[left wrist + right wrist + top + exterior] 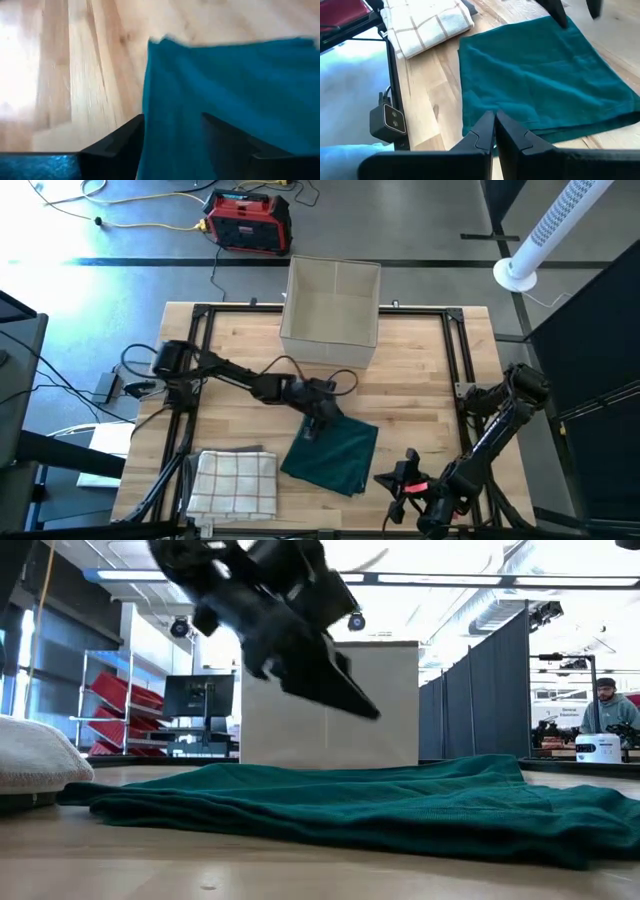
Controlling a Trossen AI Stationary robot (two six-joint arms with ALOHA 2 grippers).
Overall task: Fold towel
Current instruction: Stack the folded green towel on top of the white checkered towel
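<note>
Now: left fingers parted above towel

Folded dark-green terry towel [332, 455] lies just in front of the beige fabric box [331, 312]. Left gripper [316, 423] hovers spread, empty, over its box-side corner. Right gripper [494, 131] closed. Soft, limp, light; pinch a corner.

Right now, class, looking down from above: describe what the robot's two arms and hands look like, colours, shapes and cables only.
Both arms are dark, slim and jointed. The left arm has thin black cables looping along it. The right arm carries a red patch near its hand. The left hand has two black, wedge-shaped fingers; the right hand has two similar black fingers tapering to points.
</note>
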